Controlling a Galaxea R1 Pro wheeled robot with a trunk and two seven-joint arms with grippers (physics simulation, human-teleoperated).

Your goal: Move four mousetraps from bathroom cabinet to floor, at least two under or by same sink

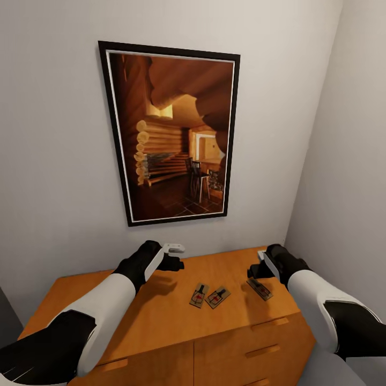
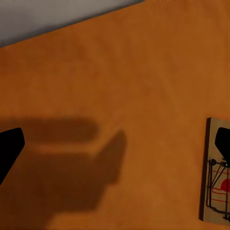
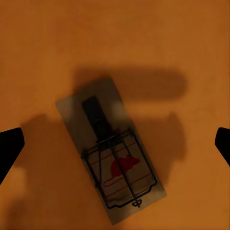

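Mousetraps lie on the cabinet (image 1: 161, 321) top, lower centre of the head view: two side by side (image 1: 199, 295) (image 1: 217, 297), a third (image 1: 260, 289) further right, directly beneath the right gripper (image 1: 261, 271), whose fingers are spread wide either side of it. The left gripper (image 1: 174, 257), also spread, hovers left of the pair.

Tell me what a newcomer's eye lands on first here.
A large black-framed picture of a log-cabin interior hangs on the white wall above the orange-brown wooden cabinet. On the cabinet top lie three small wooden mousetraps, the right gripper open above the one farthest right.
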